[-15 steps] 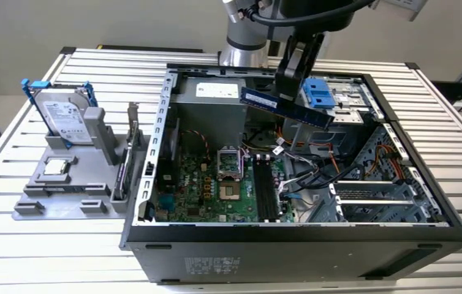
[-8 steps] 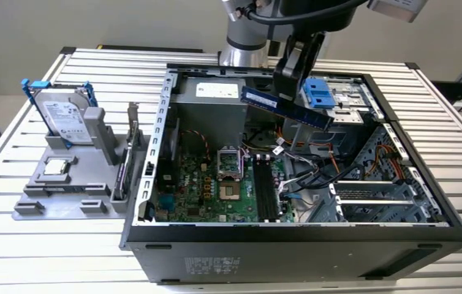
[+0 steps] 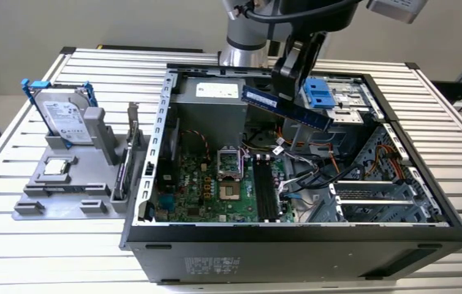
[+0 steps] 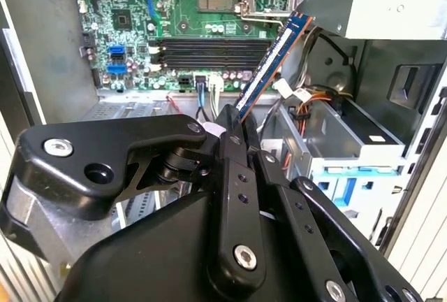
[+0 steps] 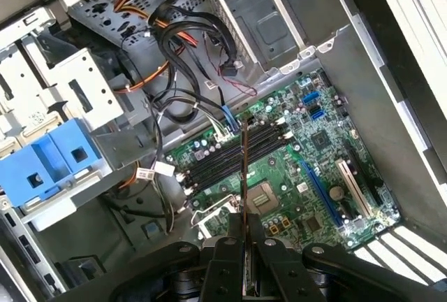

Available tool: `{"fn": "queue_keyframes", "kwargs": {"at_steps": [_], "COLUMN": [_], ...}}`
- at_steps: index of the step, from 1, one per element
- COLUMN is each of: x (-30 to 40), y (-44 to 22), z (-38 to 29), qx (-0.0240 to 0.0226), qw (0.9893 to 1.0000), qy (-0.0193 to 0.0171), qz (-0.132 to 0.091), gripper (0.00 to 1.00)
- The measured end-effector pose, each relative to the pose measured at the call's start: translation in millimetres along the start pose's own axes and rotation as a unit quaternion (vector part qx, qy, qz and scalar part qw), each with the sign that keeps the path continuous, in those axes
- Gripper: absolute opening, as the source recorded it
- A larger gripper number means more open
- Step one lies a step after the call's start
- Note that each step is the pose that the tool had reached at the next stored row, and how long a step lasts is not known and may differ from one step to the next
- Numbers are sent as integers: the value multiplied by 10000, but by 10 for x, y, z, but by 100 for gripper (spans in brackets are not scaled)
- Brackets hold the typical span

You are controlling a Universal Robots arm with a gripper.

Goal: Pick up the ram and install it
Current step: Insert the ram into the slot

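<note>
Hovering over the open computer case, our gripper is clamped on the middle of the ram; we see the stick tilted in mid-air, well above the motherboard and its black slots.

The fingers clamp the ram edge-on above the motherboard.

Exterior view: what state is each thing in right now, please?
computer case: side open.
ram: held tilted in the air over the computer case.
gripper: shut on the ram.
memory slots: empty.
CPU socket: cover flipped open.
hard drive: upright in grey holder.
</note>
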State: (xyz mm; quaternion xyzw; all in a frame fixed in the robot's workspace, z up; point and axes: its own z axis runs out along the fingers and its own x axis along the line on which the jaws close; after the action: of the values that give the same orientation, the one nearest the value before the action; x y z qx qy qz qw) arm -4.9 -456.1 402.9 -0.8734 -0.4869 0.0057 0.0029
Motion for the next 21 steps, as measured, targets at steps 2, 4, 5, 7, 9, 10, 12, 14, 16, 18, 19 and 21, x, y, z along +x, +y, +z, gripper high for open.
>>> {"fn": "queue_keyframes", "kwargs": {"at_steps": [2,4,5,7,9,10,12,14,16,18,19,21], "x": [0,0,0,0,0,0,0,0,0,0,0,0], "y": [0,-1,-1,-1,-1,-1,-1,0,-1,-1,-1,-1], "z": [0,0,0,0,0,-1,-1,0,0,0,0,0], "qx": [0,0,1,1,1,1,1,3,5,6,6,8], "qw": [10000,10000,9999,9999,9998,9998,9997,9995,9992,9988,9986,9980], "qy": [1,0,1,1,2,1,2,3,3,3,4,4], "qz": [44,83,101,138,180,207,264,324,397,490,537,638], "gripper": [0,0,0,0,0,0,0,0,0,0,0,0]}}
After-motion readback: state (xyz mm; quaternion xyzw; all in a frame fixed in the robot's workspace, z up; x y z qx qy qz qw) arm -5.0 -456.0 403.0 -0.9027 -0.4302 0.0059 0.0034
